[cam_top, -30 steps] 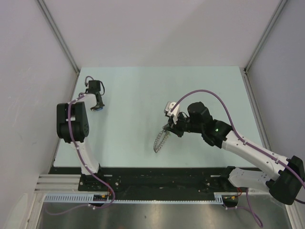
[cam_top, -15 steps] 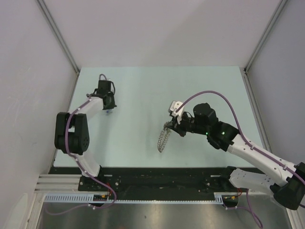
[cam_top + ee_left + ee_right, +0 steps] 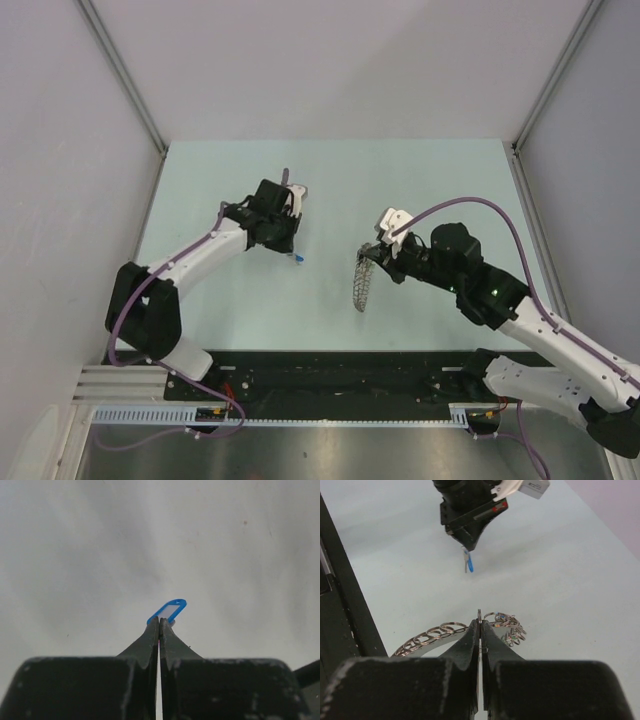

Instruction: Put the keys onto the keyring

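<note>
Pale table (image 3: pixel 420 180) — one keyring (image 3: pixel 364 283), one blue key (image 3: pixel 297 258)

Beneath my jaws spreads a pale mint-green table (image 3: pixel 420 180), evenly lit, with only soft shadows. Beyond them and to either side rise plain pale-lilac walls (image 3: pixel 330 60), with grey metal posts (image 3: pixel 125 75) slanting at the far corners. Behind my jaws a black rail (image 3: pixel 330 365) edges the table, then a white slotted cable tray (image 3: pixel 340 421).

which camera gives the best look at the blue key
The left wrist view: the blue key sits centred and close up, pinched in the left tool. The right wrist view shows it smaller, hanging below that tool; the top external view shows only a blue speck.
</note>
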Available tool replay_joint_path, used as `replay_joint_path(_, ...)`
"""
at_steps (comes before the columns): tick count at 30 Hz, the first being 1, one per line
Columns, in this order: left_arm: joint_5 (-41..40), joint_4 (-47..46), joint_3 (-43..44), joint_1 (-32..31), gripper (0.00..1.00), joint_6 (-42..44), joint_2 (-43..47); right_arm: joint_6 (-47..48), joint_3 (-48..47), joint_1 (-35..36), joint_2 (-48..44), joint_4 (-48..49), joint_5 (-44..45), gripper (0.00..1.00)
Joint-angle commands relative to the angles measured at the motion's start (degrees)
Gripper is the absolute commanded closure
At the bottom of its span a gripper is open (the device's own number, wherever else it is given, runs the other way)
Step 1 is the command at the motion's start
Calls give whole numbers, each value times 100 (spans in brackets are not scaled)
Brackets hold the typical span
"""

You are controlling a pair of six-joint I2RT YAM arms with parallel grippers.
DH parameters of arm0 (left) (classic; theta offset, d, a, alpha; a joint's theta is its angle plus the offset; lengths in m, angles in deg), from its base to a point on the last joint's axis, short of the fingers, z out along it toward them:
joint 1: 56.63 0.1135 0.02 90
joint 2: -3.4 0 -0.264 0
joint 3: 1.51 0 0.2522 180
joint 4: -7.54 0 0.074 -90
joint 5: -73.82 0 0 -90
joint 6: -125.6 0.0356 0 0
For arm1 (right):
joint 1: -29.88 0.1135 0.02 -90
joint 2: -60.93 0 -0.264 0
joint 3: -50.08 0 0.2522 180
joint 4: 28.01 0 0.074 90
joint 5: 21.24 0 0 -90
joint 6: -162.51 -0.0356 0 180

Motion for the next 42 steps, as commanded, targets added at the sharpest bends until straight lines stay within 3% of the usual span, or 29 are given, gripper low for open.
replay_joint_path(1, 69, 989, 91, -46, 100, 754, 403, 7, -55, 24, -253, 85, 358, 100)
replay_joint_path(10, 314, 1051, 477, -643, 100, 1247, -616, -11, -55, 15, -534, -91, 613, 100)
replay_joint_path(14, 262, 1367, 1380, -978, 99, 1422, -1756, -28, -46, 15, -675, -258, 745, 100)
replay_joint_path(24, 491, 2175, 3482, -1690, 99, 1731, -3612, 7, -55, 15, -991, -627, 939, 100)
replay_joint_path(28, 552, 2308, 3984, -1866, 85, 1617, -3895, 7, -55, 15, -1088, -715, 1088, 100)
replay_joint_path(32, 587, 2116, 4011, -1910, 61, 1432, -3747, 24, -55, 15, -1106, -733, 1062, 100)
replay_joint_path(38, 350, 1361, 3450, -1849, 46, 1125, -2642, 42, -55, 15, -1027, -689, 1000, 100)
replay_joint_path(42, 130, 657, 2852, -1551, 44, 861, -1674, 77, -46, 15, -948, -680, 685, 100)
